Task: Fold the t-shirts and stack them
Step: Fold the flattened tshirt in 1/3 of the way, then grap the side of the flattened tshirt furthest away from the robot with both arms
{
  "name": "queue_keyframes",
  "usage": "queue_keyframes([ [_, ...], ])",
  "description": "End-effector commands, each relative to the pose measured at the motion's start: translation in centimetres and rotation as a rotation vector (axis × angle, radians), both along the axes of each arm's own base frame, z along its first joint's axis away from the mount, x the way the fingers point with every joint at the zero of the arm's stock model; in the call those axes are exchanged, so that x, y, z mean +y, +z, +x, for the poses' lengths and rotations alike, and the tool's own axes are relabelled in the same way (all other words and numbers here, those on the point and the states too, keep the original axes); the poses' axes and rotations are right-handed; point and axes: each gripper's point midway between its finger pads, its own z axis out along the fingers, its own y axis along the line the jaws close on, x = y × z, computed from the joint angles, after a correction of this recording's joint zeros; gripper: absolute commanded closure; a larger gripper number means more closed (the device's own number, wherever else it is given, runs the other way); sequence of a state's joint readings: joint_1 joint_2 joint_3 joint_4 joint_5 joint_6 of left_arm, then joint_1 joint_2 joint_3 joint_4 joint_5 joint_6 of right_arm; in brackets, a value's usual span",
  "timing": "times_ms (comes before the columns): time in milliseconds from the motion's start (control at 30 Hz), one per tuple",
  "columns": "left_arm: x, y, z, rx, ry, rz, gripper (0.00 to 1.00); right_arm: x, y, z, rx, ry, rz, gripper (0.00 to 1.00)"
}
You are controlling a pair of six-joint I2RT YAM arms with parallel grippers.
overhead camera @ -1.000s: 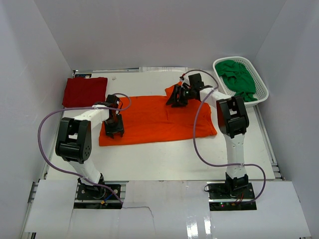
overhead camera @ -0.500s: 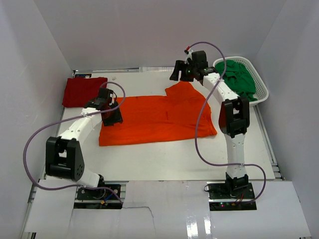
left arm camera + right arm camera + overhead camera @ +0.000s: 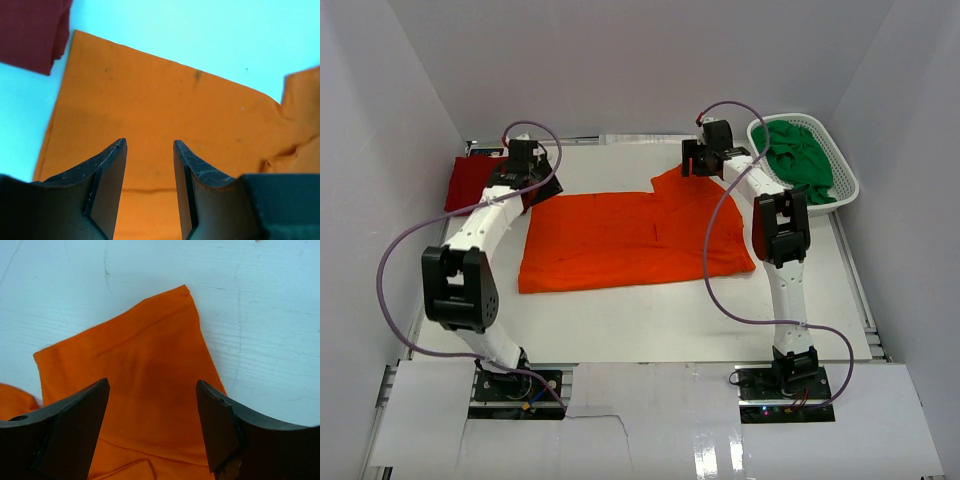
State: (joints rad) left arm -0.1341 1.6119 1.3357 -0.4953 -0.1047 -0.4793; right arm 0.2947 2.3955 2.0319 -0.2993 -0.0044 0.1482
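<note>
The orange t-shirt (image 3: 630, 240) lies spread flat across the middle of the table, one sleeve (image 3: 140, 365) sticking out toward the back. A dark red t-shirt (image 3: 470, 185) lies folded at the back left, and its corner (image 3: 30, 30) shows in the left wrist view. The green t-shirt (image 3: 798, 158) is bunched in the basket. My left gripper (image 3: 527, 172) (image 3: 150, 145) hovers above the orange shirt's back left corner, open and empty. Above the sleeve my right gripper (image 3: 695, 160) (image 3: 152, 385) hangs wide open, holding nothing.
A white mesh basket (image 3: 840, 175) stands at the back right corner. White walls close in the table on three sides. The left arm's purple cable (image 3: 390, 270) loops out to the left, and the right arm's cable (image 3: 710, 270) hangs over the shirt's right end.
The left gripper rose off the orange shirt's left edge and swung to the back left. The right gripper opened, let the sleeve drop and drew back.
</note>
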Motion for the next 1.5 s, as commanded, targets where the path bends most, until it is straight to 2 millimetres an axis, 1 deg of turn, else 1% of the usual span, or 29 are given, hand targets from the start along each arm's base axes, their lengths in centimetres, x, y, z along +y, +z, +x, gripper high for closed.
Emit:
queue_keyframes([
  [0,1.1,-1.1,3.2,0.004,0.056,-0.082,0.47,-0.4,3.8,3.0,-0.173,-0.024,-0.021,0.24],
  [33,1.2,-1.3,3.8,0.006,0.063,-0.092,0.47,-0.4,3.3,3.2,-0.17,-0.021,-0.026,0.24],
  [67,1.4,-1.6,4.9,0.001,0.065,-0.09,0.47,-0.3,3.3,3.4,-0.175,-0.022,-0.027,0.23],
  [100,1.5,-1.8,5.4,-0.001,0.066,-0.085,0.47,-0.2,3.7,3.8,-0.19,-0.023,-0.024,0.23],
  [133,1.9,-1.9,5.9,-0.004,0.081,-0.071,0.47,-0.2,3.1,4.0,-0.186,-0.021,-0.025,0.23],
  [167,1.9,-1.4,6.8,-0.023,0.084,-0.064,0.47,-0.1,3.1,4.3,-0.19,-0.023,-0.018,0.23],
  [200,2.1,-2.8,7.3,-0.001,0.09,-0.057,0.47,0.0,3.4,4.6,-0.202,-0.023,-0.012,0.23],
  [233,2.0,-3.1,7.7,0.003,0.09,-0.056,0.47,0.1,2.6,4.8,-0.194,-0.026,-0.007,0.23],
  [267,1.9,-3.0,8.3,-0.004,0.093,-0.063,0.47,0.2,2.6,5.0,-0.199,-0.027,-0.002,0.23],
  [300,1.8,-4.0,8.6,0.011,0.092,-0.066,0.47,0.3,2.3,5.1,-0.2,-0.027,0.001,0.25],
  [333,1.7,-4.2,8.8,0.011,0.09,-0.073,0.47,0.5,2.0,5.4,-0.214,-0.025,0.007,0.26],
  [400,1.5,-4.4,9.2,0.001,0.088,-0.086,0.48,0.4,1.6,5.7,-0.225,-0.035,0.018,0.28],
  [433,1.4,-4.6,9.3,0.001,0.084,-0.087,0.48,0.5,1.3,5.8,-0.237,-0.036,0.028,0.32],
  [500,1.4,-4.3,9.7,-0.014,0.078,-0.085,0.47,0.5,1.0,6.0,-0.24,-0.04,0.041,0.32],
  [533,1.4,-4.5,9.8,-0.011,0.075,-0.081,0.47,0.5,0.6,6.1,-0.233,-0.047,0.045,0.32],
  [600,1.7,-4.4,10.0,-0.016,0.077,-0.067,0.47,0.3,0.7,6.6,-0.239,-0.064,0.059,0.29],
  [633,1.7,-4.3,10.0,-0.018,0.078,-0.063,0.47,0.3,0.3,6.6,-0.234,-0.065,0.06,0.29],
  [700,1.9,-4.5,10.1,-0.016,0.085,-0.056,0.47,0.4,0.5,7.0,-0.24,-0.068,0.072,0.29],
  [733,1.9,-4.4,10.2,-0.019,0.086,-0.056,0.47,0.3,0.0,7.0,-0.231,-0.072,0.073,0.29],
  [900,1.8,-5.1,10.3,-0.007,0.087,-0.058,0.47,-0.1,-0.3,7.4,-0.221,-0.104,0.089,0.29],
  [1000,1.8,-5.3,10.2,-0.002,0.088,-0.057,0.47,-0.5,-0.8,7.6,-0.212,-0.115,0.08,0.31],
  [1067,1.9,-5.2,10.1,-0.003,0.09,-0.055,0.47,-0.4,-1.3,7.5,-0.203,-0.112,0.079,0.34],
  [1100,1.9,-5.3,10.1,-0.001,0.092,-0.053,0.47,-0.4,-1.1,7.5,-0.202,-0.112,0.081,0.34],
  [1133,2.0,-5.3,10.1,-0.003,0.093,-0.052,0.47,-0.5,-1.4,7.6,-0.191,-0.113,0.079,0.39],
  [1267,2.1,-5.7,9.9,0.007,0.095,-0.045,0.47,-0.4,-1.7,7.5,-0.184,-0.109,0.078,0.44],
  [1467,2.9,-7.7,8.9,0.054,0.125,-0.007,0.47,-0.5,-1.9,7.5,-0.182,-0.095,0.074,0.57],
])
